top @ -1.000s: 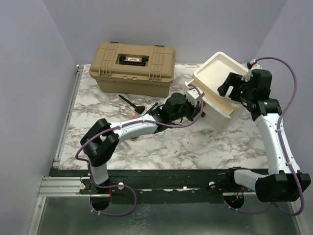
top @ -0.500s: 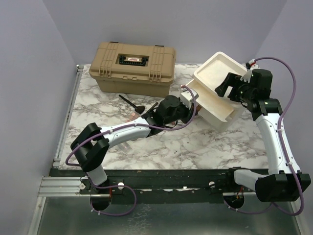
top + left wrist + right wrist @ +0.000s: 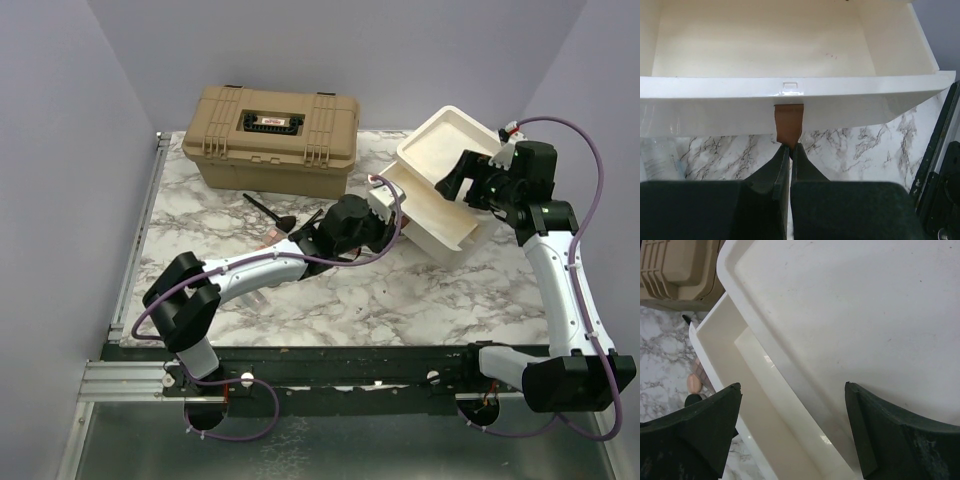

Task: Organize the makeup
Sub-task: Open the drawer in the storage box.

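My left gripper [image 3: 790, 146] is shut on the brown pull tab [image 3: 788, 122] of a white drawer [image 3: 790, 95], which stands pulled out of the white box [image 3: 447, 150] and looks empty inside. In the top view this gripper [image 3: 385, 203] is at the drawer's front. Thin black brushes [image 3: 265, 208] lie on the marble between the tan case and my left arm, partly hidden by it. A pale clear tube [image 3: 657, 160] lies below the drawer's left end. My right gripper [image 3: 792, 390] is open and empty over the box's tray-like top; it also shows in the top view [image 3: 463, 177].
The big tan latched case [image 3: 270, 135] stands at the back left. A small pink piece [image 3: 694, 382] lies on the marble beside the drawer. The white box is turned at an angle at the back right. A metal rail [image 3: 135, 250] runs along the table's left edge.
My left gripper has drawn back to the left with the tab in it, and the drawer has slid further out of the box. The right gripper has barely moved.
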Motion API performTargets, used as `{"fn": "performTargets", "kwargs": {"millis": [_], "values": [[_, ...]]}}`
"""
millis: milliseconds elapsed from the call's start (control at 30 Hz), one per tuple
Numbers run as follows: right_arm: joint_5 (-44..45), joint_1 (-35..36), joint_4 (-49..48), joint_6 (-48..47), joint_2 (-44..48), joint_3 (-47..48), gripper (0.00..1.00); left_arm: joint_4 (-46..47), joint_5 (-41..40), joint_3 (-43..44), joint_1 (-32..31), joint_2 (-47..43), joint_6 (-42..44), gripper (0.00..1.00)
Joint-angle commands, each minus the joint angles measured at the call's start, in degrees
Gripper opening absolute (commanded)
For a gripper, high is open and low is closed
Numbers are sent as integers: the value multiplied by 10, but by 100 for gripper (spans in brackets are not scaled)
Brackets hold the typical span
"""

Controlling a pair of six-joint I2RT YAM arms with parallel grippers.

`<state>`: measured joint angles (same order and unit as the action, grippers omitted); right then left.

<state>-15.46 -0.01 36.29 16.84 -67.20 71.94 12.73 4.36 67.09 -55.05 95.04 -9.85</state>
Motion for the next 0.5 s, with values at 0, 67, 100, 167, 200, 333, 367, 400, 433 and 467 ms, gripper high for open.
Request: {"fn": "performTargets", "kwargs": {"millis": [0,67,100,167,200,333,367,400,433,467], "values": [[-26,0,35,-14,6,9,91,-28,4,25,-3,0,-14,1],[-31,0,36,-17,7,10,92,-24,-9,26,-3,1,-26,26],[-32,0,36,-17,8,12,93,-23,-12,27,-3,1,-29,31],[-35,0,40,-20,8,17,94,-24,-14,28,-3,-3,-33,38],[-35,0,43,-22,7,21,94,-24,-19,27,-2,-7,-34,42],[-48,0,53,-47,2,37,94,-24,-38,9,0,-35,-40,53],[-44,0,57,-51,-1,46,94,-24,-39,1,1,-47,-44,56],[-40,0,62,-55,-3,53,94,-23,-57,-10,2,-59,-48,58],[-38,0,66,-57,-6,61,94,-21,-67,-23,4,-73,-50,61],[-36,0,69,-58,-8,67,94,-18,-79,-39,6,-88,-53,65]]}}
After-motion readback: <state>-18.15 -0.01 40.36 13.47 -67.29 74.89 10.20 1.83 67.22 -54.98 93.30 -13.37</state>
